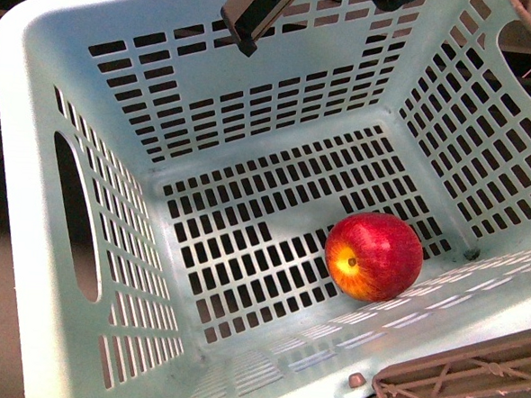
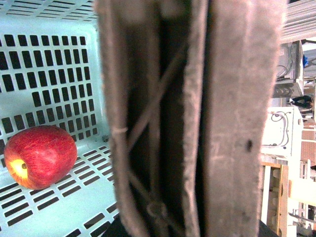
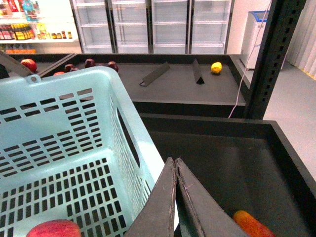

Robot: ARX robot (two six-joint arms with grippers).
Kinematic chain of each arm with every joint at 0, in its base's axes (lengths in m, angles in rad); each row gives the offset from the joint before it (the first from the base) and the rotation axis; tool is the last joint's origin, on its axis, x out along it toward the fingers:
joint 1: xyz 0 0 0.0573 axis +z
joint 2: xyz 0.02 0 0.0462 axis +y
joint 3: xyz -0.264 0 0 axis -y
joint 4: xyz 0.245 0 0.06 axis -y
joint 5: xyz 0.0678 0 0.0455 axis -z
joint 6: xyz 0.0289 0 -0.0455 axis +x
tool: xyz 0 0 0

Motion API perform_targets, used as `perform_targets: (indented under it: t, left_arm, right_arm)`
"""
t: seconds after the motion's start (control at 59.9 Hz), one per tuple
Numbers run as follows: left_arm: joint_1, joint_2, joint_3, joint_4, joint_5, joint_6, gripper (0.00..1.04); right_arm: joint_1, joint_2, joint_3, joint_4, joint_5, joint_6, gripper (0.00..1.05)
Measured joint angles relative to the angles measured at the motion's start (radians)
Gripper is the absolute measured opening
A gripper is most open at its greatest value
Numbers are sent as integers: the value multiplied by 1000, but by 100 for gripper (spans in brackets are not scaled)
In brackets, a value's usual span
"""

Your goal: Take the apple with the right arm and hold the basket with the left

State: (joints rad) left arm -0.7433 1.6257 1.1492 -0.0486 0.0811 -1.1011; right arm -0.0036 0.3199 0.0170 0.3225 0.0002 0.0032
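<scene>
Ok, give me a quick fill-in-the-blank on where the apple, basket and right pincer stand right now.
1. The apple lies ___ the basket, on its slotted floor.
2. The right pincer has its jaws ___, with nothing between them.
3. The apple is mostly ___, with a yellow patch.
4. Very close in the left wrist view, filling much of it, is the basket's brown-grey ___.
Missing words: inside; shut; red; handle.
</scene>
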Motion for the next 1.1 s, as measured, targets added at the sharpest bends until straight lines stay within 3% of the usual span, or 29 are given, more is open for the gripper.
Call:
perform_targets:
  t: [0.468, 0.568, 0.701, 0.768, 1.102]
  left_arm:
    - [0, 0, 0, 0, 0, 0, 15]
    - [0, 0, 0, 0, 1, 0, 15]
    - [0, 0, 0, 0, -1, 1, 15]
    - [0, 0, 0, 0, 2, -3, 15]
    - [0, 0, 0, 0, 0, -1, 15]
  right_arm:
    - [0, -143, 0, -144, 0, 0, 2]
    - [0, -272, 0, -305, 1, 0, 2]
    - [2, -312, 0, -321, 0, 0, 2]
    - [2, -313, 0, -321, 0, 0, 17]
    - [2, -314, 0, -321, 0, 0, 69]
